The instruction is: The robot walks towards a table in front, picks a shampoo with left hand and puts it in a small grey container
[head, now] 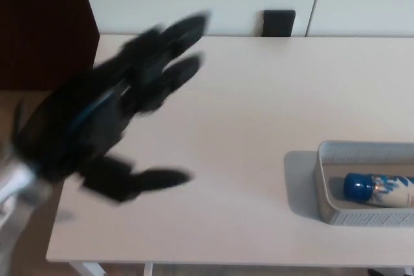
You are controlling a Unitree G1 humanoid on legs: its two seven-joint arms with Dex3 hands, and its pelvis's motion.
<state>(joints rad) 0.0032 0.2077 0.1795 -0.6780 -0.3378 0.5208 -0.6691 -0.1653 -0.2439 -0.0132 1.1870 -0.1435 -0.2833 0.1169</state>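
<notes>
The shampoo bottle (378,189) lies in the grey container (362,215), near right. The left hand (110,117) is blurred, its fingers (184,30) spread and empty. The placing looks done, so only drawing clear seems left.

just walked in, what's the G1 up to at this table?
The shampoo bottle lies on its side inside the small grey container at the right end of the table, so the placing step looks done. The robot's left hand is over the table's left part, well away from the container. It is open, holds nothing, has its fingers spread, and is motion-blurred. The right hand is only just in view at the bottom edge, near the right corner.
</notes>
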